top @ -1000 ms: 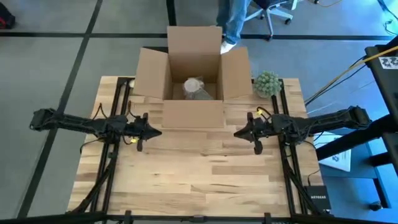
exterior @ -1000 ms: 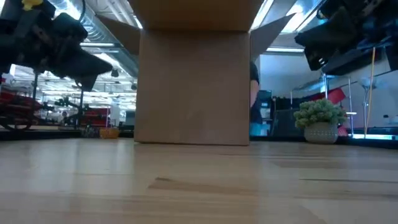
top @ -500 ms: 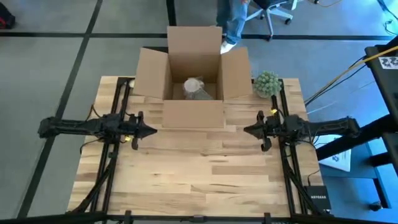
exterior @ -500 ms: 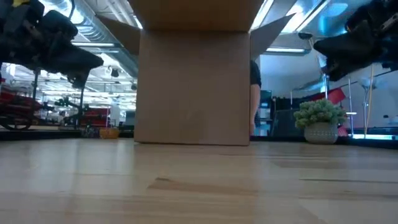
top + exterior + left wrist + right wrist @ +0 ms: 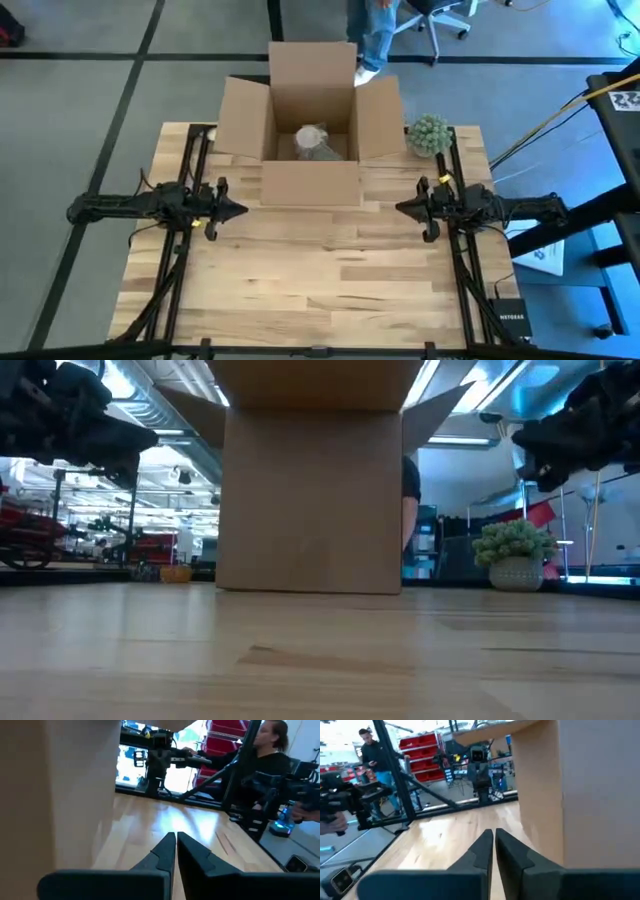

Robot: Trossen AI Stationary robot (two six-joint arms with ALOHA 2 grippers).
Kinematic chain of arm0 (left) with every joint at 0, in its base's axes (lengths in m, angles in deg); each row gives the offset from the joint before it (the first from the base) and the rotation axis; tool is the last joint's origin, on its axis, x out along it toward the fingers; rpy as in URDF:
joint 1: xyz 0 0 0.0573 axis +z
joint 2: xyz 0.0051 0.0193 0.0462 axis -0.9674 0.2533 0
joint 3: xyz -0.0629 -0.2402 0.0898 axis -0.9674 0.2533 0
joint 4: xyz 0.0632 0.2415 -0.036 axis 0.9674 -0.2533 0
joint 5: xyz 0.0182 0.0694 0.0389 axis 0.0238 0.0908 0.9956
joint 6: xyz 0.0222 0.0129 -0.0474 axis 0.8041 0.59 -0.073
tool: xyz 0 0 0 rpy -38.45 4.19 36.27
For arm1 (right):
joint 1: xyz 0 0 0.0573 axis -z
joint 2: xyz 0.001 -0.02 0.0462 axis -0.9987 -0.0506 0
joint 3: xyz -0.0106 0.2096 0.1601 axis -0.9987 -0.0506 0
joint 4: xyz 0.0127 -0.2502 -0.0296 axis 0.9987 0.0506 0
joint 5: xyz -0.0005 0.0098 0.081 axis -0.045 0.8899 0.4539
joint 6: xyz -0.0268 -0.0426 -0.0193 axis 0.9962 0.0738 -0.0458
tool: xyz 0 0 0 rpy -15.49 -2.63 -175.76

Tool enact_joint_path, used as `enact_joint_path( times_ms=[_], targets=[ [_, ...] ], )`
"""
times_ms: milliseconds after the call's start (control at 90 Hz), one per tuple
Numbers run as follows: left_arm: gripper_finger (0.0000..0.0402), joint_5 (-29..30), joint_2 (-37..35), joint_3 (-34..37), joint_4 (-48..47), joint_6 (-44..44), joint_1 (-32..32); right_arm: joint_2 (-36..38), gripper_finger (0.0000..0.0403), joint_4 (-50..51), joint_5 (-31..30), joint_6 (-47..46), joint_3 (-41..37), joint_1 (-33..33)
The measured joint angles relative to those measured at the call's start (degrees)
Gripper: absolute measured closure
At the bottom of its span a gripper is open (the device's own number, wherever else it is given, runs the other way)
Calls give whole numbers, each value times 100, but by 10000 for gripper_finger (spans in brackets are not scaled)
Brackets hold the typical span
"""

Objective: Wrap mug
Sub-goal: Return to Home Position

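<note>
A pale wrapped bundle (image 5: 316, 141), which I take for the wrapped mug, lies on the floor of the open cardboard box (image 5: 309, 182) at the table's far middle. My left gripper (image 5: 241, 210) hovers shut above the table, left of the box's near wall. My right gripper (image 5: 400, 209) hovers shut on the box's right. Neither has anything between its fingers. In the left wrist view the shut fingers (image 5: 176, 838) point across the table beside the box wall (image 5: 60, 795); the right wrist view shows the same with its fingers (image 5: 493, 835).
A small green potted plant (image 5: 429, 134) stands at the far right, beside the box's right flap (image 5: 381, 118). Bare wooden table (image 5: 320, 280) stretches in front of the box. A person (image 5: 270, 755) stands beyond the table's right edge, and another (image 5: 374, 750) beyond its left edge.
Both arms have drawn back from the table's middle: my left gripper toward the left edge, my right gripper toward the right edge. Both have stayed shut. The box and the bundle inside have not moved.
</note>
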Motion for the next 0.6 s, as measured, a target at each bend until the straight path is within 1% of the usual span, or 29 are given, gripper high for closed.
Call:
enact_joint_path(
  times_ms=[222, 600],
  targets=[
    [402, 63, -106, 0, 0, 27, 125, 0, 397, 9, 48, 61, 0, 0],
    [402, -46, -106, 0, -1, 102, 49, 0, 398, 31, 155, 132, -2, 0]
  ],
)
